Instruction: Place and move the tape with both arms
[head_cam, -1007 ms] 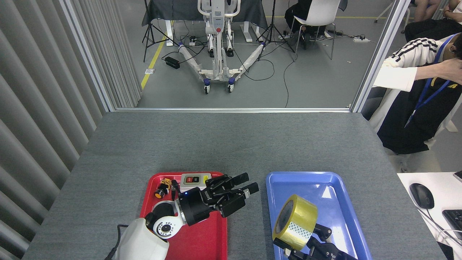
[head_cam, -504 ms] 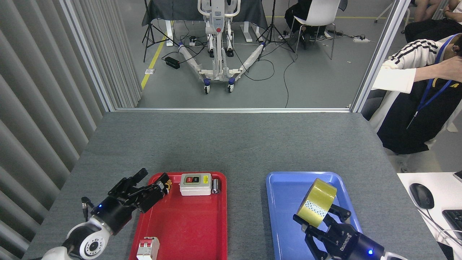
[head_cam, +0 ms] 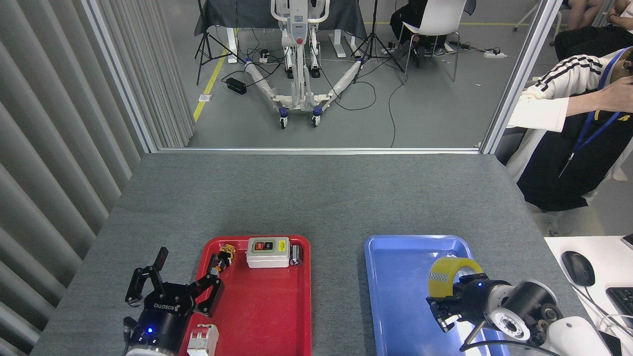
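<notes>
Tape held over the blue tray, left gripper spread beside the red tray.

Left gripper [head_cam: 170, 291] at the red tray's [head_cam: 257, 321] left edge, fingers splayed wide and holding nothing. White breaker [head_cam: 203, 340] at that tray's near left corner; grey switch box [head_cam: 267, 252] along its far rim. Further right, blue tray [head_cam: 395, 296] on the grey table [head_cam: 316, 198]. Tape [head_cam: 451, 274] above the blue tray's right side, clamped by the right gripper [head_cam: 452, 306], fingers closed on the roll.
</notes>
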### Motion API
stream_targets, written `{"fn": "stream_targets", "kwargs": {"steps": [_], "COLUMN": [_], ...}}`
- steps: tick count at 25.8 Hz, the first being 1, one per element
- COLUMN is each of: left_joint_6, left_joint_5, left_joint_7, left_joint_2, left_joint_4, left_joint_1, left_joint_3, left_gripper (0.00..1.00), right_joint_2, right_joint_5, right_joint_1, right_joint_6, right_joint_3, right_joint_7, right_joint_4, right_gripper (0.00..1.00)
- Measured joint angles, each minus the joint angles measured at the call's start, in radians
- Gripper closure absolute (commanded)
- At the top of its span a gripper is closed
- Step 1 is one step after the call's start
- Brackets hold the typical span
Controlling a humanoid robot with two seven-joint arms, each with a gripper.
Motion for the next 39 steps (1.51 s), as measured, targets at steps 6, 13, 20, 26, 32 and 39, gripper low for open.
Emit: {"fn": "stream_targets", "kwargs": {"steps": [6, 13, 20, 26, 32, 39], "left_joint_6": [-0.104, -0.131, -0.132, -0.128, -0.111, -0.100], "left_joint_5": [0.127, 0.182, 0.185, 0.185, 0.172, 0.131], "left_joint_7": [0.036, 0.050, 0.055, 0.055, 0.055, 0.035], "left_joint_2": [-0.007, -0.023, -0.030, -0.032, -0.032, -0.035], "left_joint_4": [0.035, 0.058, 0.067, 0.068, 0.086, 0.126], "left_joint_1": [-0.003, -0.006, -0.006, -0.006, -0.006, -0.005], "left_joint_3": [-0.012, -0.017, -0.017, -0.017, -0.014, -0.010], "left_gripper": [0.00, 0.00, 0.00, 0.00, 0.00, 0.00], "right_joint_2": [0.010, 0.020, 0.017, 0.058, 0.173, 0.249], "right_joint_5": [0.004, 0.051, 0.050, 0.043, 0.077, 0.202], "right_joint_1": [-0.063, -0.075, -0.064, 0.067, 0.195, 0.242], "right_joint_6": [0.185, 0.262, 0.267, 0.269, 0.298, 0.428], "right_joint_3": [0.093, 0.133, 0.107, -0.072, -0.174, -0.177], "right_joint_7": [0.116, 0.127, 0.059, -0.434, -1.010, -1.144], "right_joint_4": [0.051, 0.085, 0.070, 0.050, 0.065, 0.069], "right_gripper": [0.36, 0.05, 0.01, 0.01, 0.01, 0.01]}}
